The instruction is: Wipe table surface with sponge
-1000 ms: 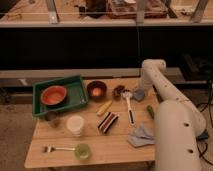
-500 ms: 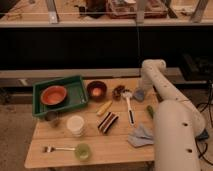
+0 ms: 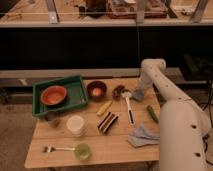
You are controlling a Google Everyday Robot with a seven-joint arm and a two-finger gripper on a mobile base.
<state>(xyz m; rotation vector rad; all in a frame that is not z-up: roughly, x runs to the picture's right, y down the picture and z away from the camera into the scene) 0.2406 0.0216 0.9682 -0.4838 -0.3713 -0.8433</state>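
Note:
A striped brown and yellow sponge [image 3: 107, 121] lies flat near the middle of the wooden table [image 3: 60, 137]. My gripper [image 3: 137, 94] hangs low over the table's far right part, just right of a white-handled brush [image 3: 128, 106]. It is well apart from the sponge, up and to the right of it. My white arm [image 3: 172, 105] runs from the lower right up to the gripper and hides the table's right edge.
A green tray [image 3: 75, 95] with an orange bowl [image 3: 53, 95] stands at the back left. Also on the table: a brown bowl [image 3: 96, 90], yellow item [image 3: 104, 107], white cup [image 3: 76, 125], green cup [image 3: 82, 151], fork [image 3: 55, 148], green vegetable [image 3: 151, 114], grey cloth [image 3: 142, 135].

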